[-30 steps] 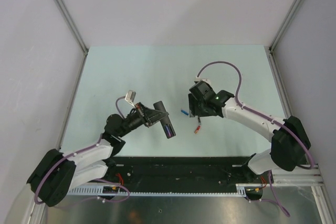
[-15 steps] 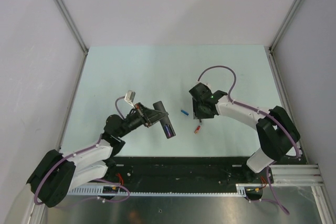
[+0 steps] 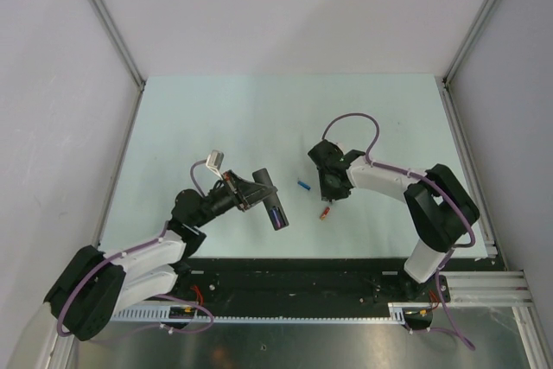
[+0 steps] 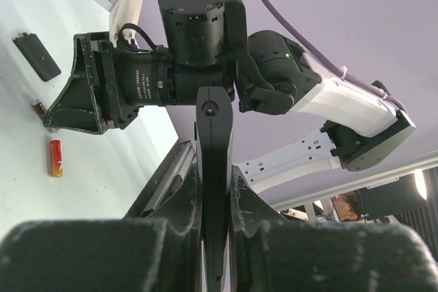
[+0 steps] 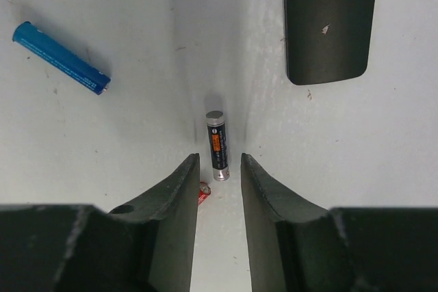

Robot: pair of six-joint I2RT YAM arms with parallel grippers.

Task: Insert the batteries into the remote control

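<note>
L gripper (image 4: 214, 172) clamps remote (image 4: 213, 117); R gripper (image 5: 219, 169) seemingly part-open.

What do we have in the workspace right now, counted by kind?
Batteries: at least 4 (blue battery, red-orange battery, black battery with an orange band, blue-purple battery in the remote)
Remote control: 1
Flat black panel, possibly the battery cover: 1
Total: at least 6
</note>
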